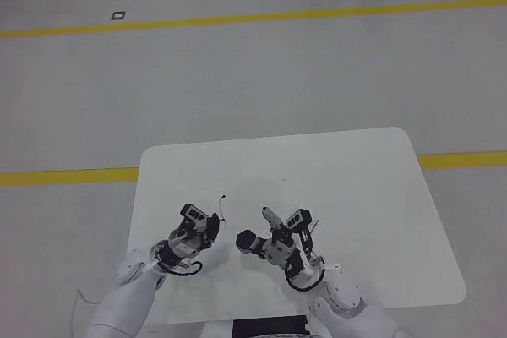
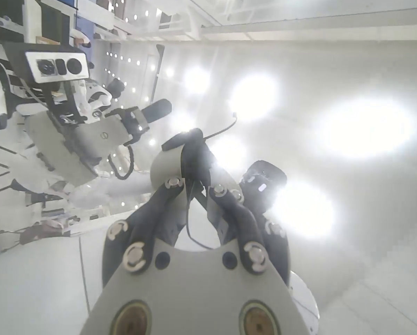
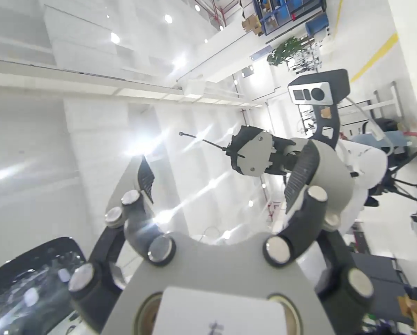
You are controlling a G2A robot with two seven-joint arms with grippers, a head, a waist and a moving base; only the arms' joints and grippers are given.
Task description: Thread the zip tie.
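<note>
A thin black zip tie sticks up from my left gripper, which is shut on it above the near part of the white table. In the left wrist view the zip tie runs out past the closed fingertips of the left gripper and ends in a small head, while its other end loops back behind the fingers. My right gripper hovers just to the right, open and holding nothing. From the right wrist, the right gripper stands wide open facing the zip tie, a short gap away.
The tabletop carries another thin dark item just right of my right gripper. Grey floor with yellow lines surrounds the table. Both arms hover close together near the table's near edge.
</note>
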